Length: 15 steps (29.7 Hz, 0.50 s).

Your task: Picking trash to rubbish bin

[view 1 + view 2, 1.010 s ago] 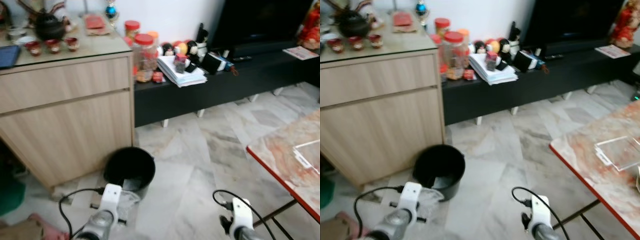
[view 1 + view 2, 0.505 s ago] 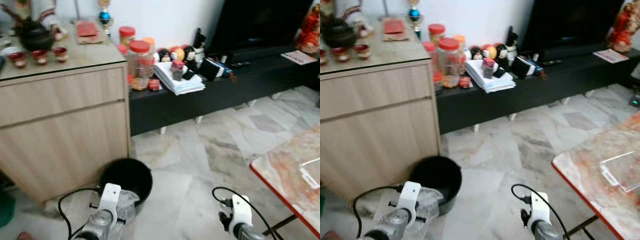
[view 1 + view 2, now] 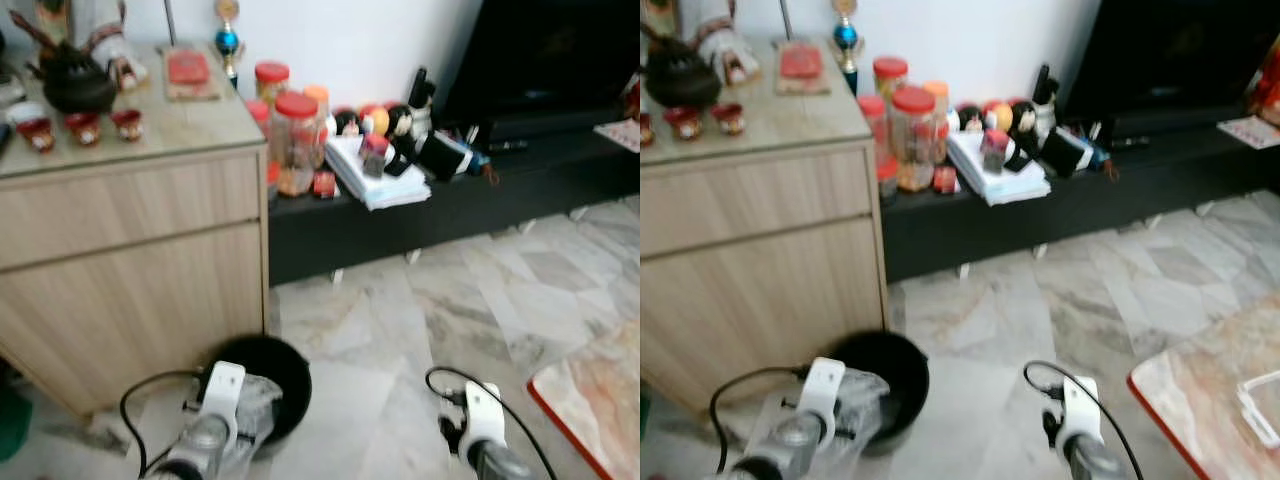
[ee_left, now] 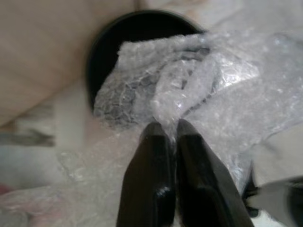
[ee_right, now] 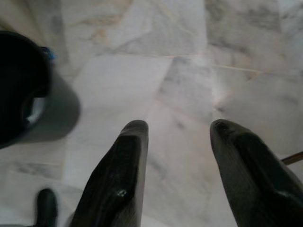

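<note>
Bubble wrap point(image 4: 189, 80) pinched tight between left gripper point(image 4: 169, 130) fingers, hanging lower centre of frame, just over black bin point(image 3: 262, 372) rim, likely positioned for drop. Right gripper point(image 5: 177, 130) spread wide, empty, above marble floor point(image 5: 189, 47).

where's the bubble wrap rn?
The bubble wrap is pinched in the left gripper, low on the robot's left in the eye views, right by the black bin that stands on the floor in front of the wooden cabinet.
</note>
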Tool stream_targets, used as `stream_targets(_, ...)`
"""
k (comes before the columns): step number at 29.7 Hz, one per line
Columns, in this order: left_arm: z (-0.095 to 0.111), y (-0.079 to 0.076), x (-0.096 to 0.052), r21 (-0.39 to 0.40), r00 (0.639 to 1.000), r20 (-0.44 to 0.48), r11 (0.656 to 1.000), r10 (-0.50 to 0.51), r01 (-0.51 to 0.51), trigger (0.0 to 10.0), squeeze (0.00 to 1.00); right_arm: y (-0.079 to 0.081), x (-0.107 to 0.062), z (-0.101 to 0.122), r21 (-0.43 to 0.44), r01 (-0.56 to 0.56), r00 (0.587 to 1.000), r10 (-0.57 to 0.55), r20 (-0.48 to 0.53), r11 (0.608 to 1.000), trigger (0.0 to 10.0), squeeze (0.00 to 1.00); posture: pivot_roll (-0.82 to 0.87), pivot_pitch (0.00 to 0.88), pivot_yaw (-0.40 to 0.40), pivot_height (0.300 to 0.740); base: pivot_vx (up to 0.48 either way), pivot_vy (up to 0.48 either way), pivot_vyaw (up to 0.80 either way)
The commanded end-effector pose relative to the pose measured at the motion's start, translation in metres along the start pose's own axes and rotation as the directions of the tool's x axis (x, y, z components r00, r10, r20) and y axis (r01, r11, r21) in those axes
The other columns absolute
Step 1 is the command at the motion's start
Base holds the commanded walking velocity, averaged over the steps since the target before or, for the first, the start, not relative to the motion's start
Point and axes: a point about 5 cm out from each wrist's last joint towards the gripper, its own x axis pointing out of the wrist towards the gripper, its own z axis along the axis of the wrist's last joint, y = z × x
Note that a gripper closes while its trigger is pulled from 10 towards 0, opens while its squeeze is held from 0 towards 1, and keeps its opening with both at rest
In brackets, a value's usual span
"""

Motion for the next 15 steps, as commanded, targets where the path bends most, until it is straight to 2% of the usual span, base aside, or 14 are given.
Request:
stream_targets(1, -0.0027, 0.0092, -0.0005, 0.012, 1.000, -0.016, 1.000, 0.022, -0.022, 10.0, 0.00, 0.0051, 0.0015, 0.0062, 0.011, -0.011, 1.000, 0.011, 0.022, 1.000, 10.0, 0.00, 0.01, 0.043, -0.127, 0.740, 0.379, 0.000, 0.00)
stream_targets(6, -0.0030, 0.0093, -0.0005, 0.012, 1.000, -0.017, 1.000, 0.023, -0.023, 10.0, 0.00, 0.0047, 0.0014, 0.0059, 0.000, -0.010, 1.000, 0.010, 0.019, 1.000, 10.0, 0.00, 0.00, 0.049, -0.126, 0.740, 0.382, 0.000, 0.10)
stream_targets(10, -0.0028, 0.0094, -0.0005, 0.010, 1.000, -0.016, 1.000, 0.024, -0.024, 10.0, 0.00, 0.0055, 0.0014, 0.0059, -0.018, -0.020, 1.000, 0.020, 0.017, 1.000, 10.0, 0.00, 0.00, 0.050, -0.127, 0.740, 0.381, 0.000, 0.80)
stream_targets(15, -0.0013, 0.0094, -0.0003, 0.006, 1.000, -0.009, 1.000, 0.023, -0.023, 10.0, 0.00, 0.0069, 0.0016, 0.0058, 0.020, -0.028, 0.999, 0.028, 0.019, 0.999, 10.0, 0.00, 0.00, 0.053, -0.127, 0.740, 0.372, 0.000, 0.74)
